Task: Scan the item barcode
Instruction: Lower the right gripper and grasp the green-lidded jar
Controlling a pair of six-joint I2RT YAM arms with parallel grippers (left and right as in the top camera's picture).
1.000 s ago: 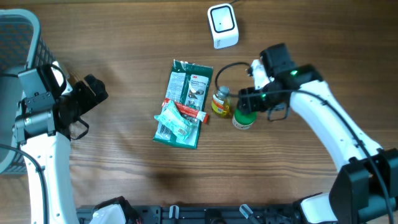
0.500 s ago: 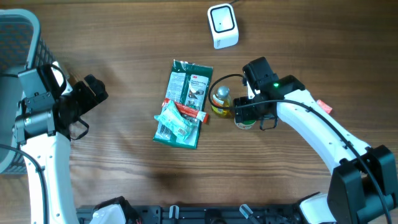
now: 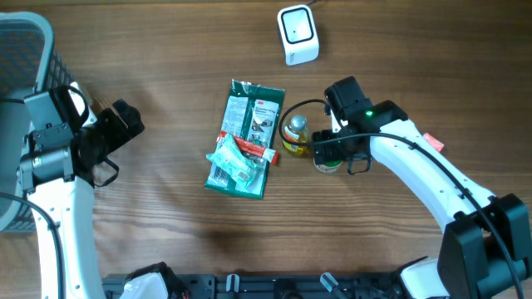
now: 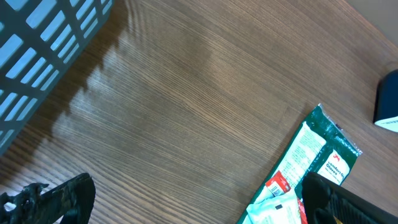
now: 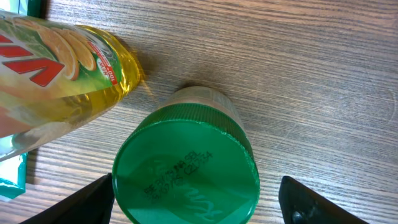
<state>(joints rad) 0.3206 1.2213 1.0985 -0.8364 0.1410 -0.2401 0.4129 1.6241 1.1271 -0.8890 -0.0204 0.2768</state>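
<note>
A jar with a green lid (image 5: 186,171) stands on the table just right of a yellow bottle (image 5: 62,68) that stands upright. My right gripper (image 5: 196,208) hangs open right above the lid. Its left finger (image 5: 81,202) is at the lid's rim and its right finger (image 5: 311,199) stands well clear. In the overhead view the jar (image 3: 326,162) shows under the right gripper (image 3: 332,149), with the bottle (image 3: 294,135) beside it. The white scanner (image 3: 298,33) sits at the back. My left gripper (image 3: 125,124) is open over bare wood at the far left.
A green glove packet (image 3: 249,124) with a smaller pale packet (image 3: 231,162) and a red tube on it lies left of the bottle; the glove packet (image 4: 311,149) also shows in the left wrist view. A grey basket (image 3: 21,50) stands at the left edge.
My right arm has swung left and come down over the green-lidded jar, and its jaws have widened a little. The left arm has stayed still.
</note>
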